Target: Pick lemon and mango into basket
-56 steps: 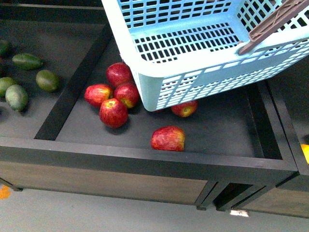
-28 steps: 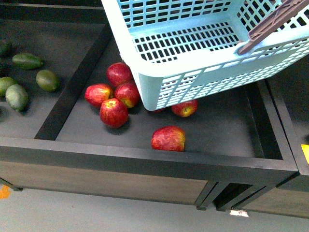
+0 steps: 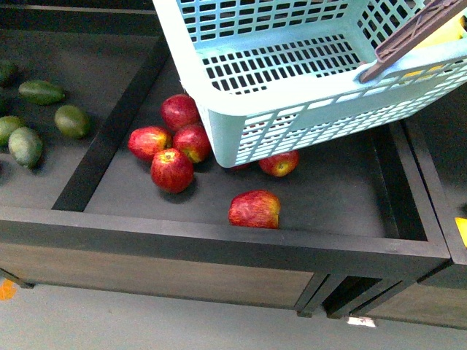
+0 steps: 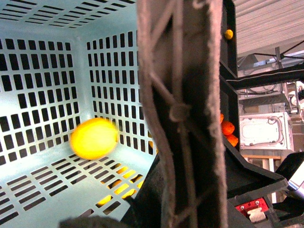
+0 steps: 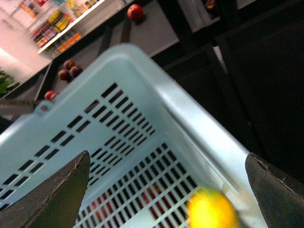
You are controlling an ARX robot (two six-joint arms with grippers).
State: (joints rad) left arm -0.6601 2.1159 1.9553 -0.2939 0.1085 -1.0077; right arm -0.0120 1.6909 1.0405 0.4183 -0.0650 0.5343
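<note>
As seen from the right wrist, note right pincer [image 5: 166,190] spread wide open over the basket [image 5: 118,118]. Locate lemon [image 5: 211,209], blurred, inside basket beside its slotted wall. Treat left pincer state as undeterminable behind the close brown handle [image 4: 185,114]. Note basket tilted above red apples [image 3: 172,170] in dark bin [image 3: 219,233].

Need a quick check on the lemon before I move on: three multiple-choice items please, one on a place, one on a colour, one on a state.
1. Where is the lemon? A in the basket B on the floor C on a shelf
2. What colour is the handle? A white B brown C green
3. How is the right tool? A shut on the lemon B shut empty C open
Answers: 1 A, slotted basket walls surround it; 2 B, brown in the front view; 3 C, its fingers stand wide apart.
</note>
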